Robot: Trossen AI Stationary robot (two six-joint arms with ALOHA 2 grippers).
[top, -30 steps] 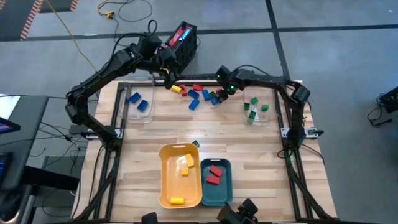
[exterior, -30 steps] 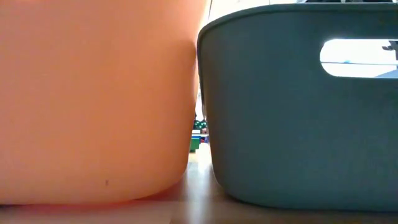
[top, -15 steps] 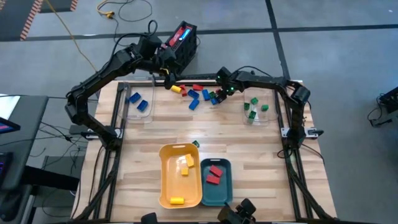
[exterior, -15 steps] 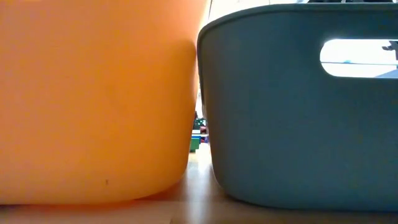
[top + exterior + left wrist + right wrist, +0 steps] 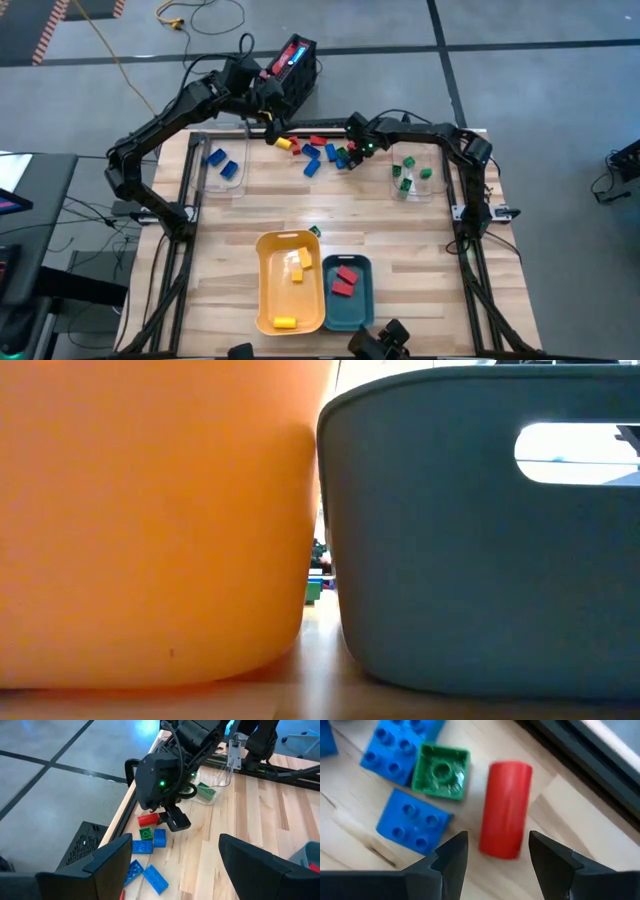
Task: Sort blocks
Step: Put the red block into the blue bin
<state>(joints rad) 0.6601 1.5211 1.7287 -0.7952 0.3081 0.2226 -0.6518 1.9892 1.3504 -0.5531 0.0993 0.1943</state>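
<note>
My right gripper [image 5: 352,152] hovers, fingers spread, over the loose small plastic toy-brick blocks [image 5: 312,152] at the table's far edge.

High view: those blocks sit upper centre; my left gripper [image 5: 268,126], fingers wide apart, is just upper left of them. Low view: an orange-yellow plastic tray [image 5: 150,520] and a teal plastic tray [image 5: 480,560] fill the frame. Left wrist view: my right gripper is low beside a red block [image 5: 148,819]. Right wrist view: a smooth red block [image 5: 506,809] lies between my spread fingers [image 5: 451,857], touching neither, with a green square block [image 5: 441,771] left of it.
</note>
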